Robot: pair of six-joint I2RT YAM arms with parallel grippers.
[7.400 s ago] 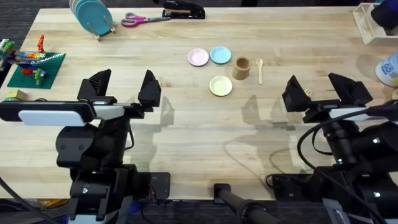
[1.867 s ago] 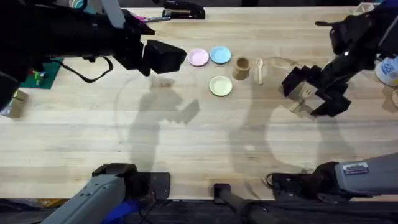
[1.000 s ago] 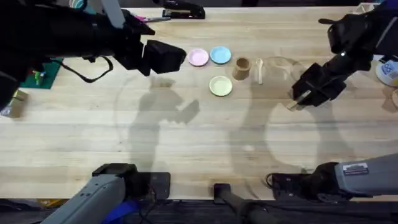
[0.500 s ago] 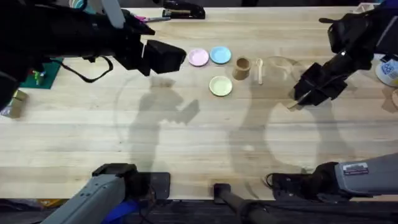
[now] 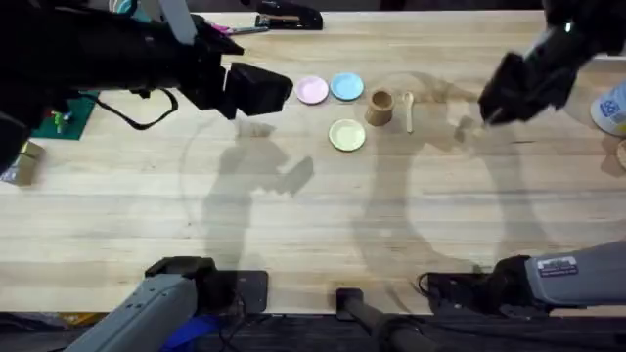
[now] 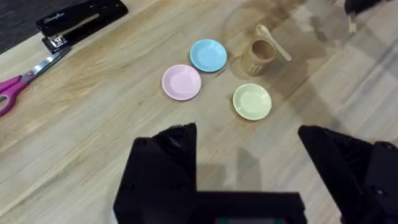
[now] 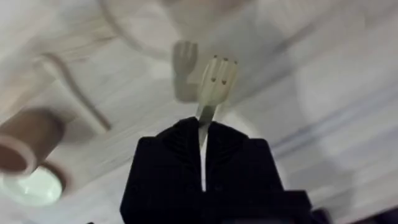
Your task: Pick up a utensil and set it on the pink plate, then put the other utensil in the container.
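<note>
From overhead, the first step was judged to be in hand: the right gripper point(image 5: 486, 115) was raised at about 3 o'clock of the wooden cup point(image 5: 380, 106). The wooden spoon point(image 5: 409, 110) lay on the desk point(image 5: 293, 205) just beside the cup. The next move was judged to call for carrying across to the pink plate point(image 5: 311, 91), at 9 o'clock of the blue plate point(image 5: 346, 86).

In the left wrist view, the left gripper point(image 6: 249, 149) was seen with jaws spread, empty, near the pale yellow plate point(image 6: 252, 101).

In the right wrist view, a small pale wooden fork point(image 7: 213, 84) with short tines was held pinched between the right jaws.
</note>
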